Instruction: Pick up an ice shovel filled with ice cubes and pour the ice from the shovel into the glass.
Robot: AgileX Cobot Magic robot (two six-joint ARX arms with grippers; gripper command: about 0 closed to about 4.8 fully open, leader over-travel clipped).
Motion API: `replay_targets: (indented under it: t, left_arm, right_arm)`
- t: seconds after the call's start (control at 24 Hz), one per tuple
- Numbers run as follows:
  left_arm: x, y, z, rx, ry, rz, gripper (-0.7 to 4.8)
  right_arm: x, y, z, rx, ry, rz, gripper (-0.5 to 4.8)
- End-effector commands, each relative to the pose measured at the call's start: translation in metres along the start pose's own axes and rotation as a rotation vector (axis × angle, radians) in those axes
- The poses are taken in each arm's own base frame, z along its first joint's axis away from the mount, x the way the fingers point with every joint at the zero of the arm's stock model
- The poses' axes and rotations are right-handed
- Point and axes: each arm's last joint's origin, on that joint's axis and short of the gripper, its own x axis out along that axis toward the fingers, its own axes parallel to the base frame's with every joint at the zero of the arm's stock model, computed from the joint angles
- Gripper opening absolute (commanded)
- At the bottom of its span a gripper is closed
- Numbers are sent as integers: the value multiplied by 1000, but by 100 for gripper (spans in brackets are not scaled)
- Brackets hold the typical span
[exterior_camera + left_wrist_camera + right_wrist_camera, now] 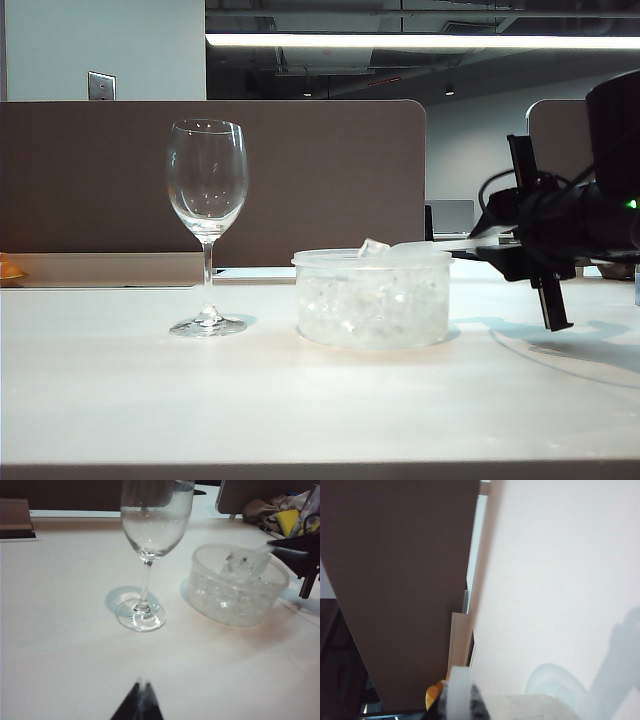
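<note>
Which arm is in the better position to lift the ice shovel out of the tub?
The right. The right gripper is already at the handle of the ice shovel, which rests in the tub. The left gripper is shut, on the near side of the glass, touching nothing.

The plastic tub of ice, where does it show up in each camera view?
Exterior view: the tub sits centre, right of the glass.
Left wrist view: tub at right, beside the glass.
Right wrist view: only a rim edge, bottom.
Shared landmark: the table.
</note>
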Motion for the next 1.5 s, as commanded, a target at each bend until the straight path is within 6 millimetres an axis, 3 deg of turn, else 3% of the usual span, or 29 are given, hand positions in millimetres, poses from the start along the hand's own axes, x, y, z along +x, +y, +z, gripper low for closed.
replay_targets:
  t: [0.04,0.13,0.21,1.04,1.5]
  left_arm:
    - [0,0,0,3,0,-6,-5]
    - [0,0,0,3,0,-6,-5]
    - [0,0,0,3,0,-6,-5]
    - [0,0,0,3,0,-6,-5]
    - [0,0,0,4,0,-6,-5]
  right_arm:
    - [1,-4,0,17,5,-12,40]
    - [2,-3,0,22,10,-8,35]
    - [3,-2,0,40,12,0,-5]
    - [6,19,2,207,14,189,-5]
    - [25,51,8,232,11,318,-6]
